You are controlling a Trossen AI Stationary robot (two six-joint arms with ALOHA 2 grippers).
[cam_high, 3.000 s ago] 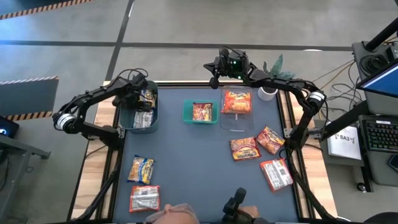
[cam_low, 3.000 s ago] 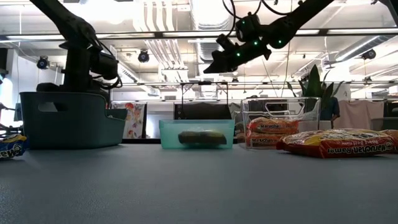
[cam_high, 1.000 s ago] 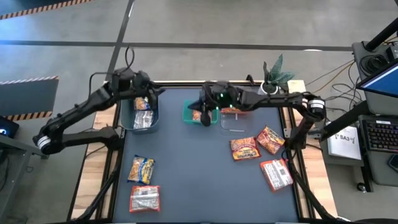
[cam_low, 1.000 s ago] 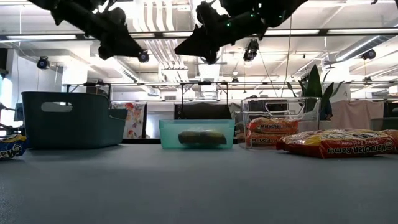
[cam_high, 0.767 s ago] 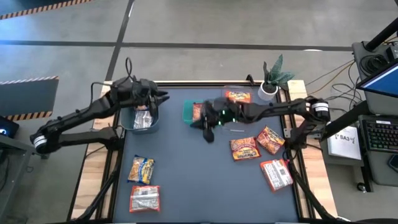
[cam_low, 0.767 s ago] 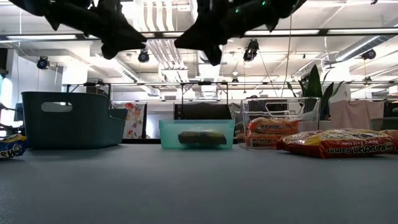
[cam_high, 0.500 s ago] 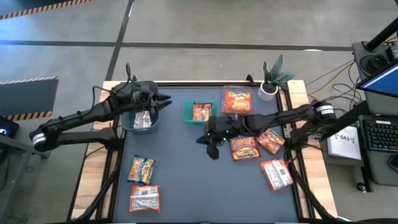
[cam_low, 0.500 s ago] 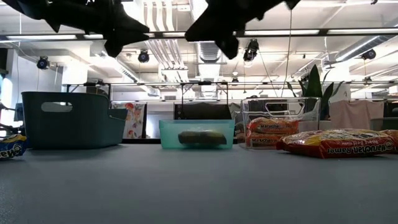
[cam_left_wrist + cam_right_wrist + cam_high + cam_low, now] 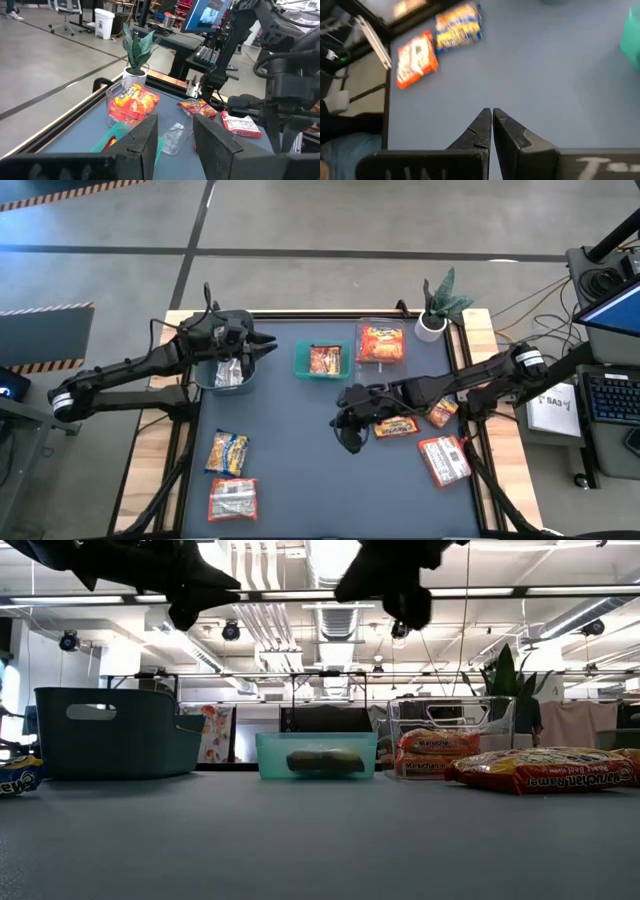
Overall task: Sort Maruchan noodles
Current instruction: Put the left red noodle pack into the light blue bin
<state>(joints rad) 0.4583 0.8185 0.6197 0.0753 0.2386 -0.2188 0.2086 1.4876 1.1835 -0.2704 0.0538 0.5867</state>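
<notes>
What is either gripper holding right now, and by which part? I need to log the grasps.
Nothing. The right gripper is shut on nothing above bare table; the left gripper is open and empty over the dark bin.

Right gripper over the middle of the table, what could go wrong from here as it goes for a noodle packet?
The right gripper hangs above bare table with its fingers shut, so it must open before any grasp. Its arm crosses over the orange packet, hiding part of it from above; a blind descent might push it into the neighbouring packet. The left gripper waits open by the dark bin.
</notes>
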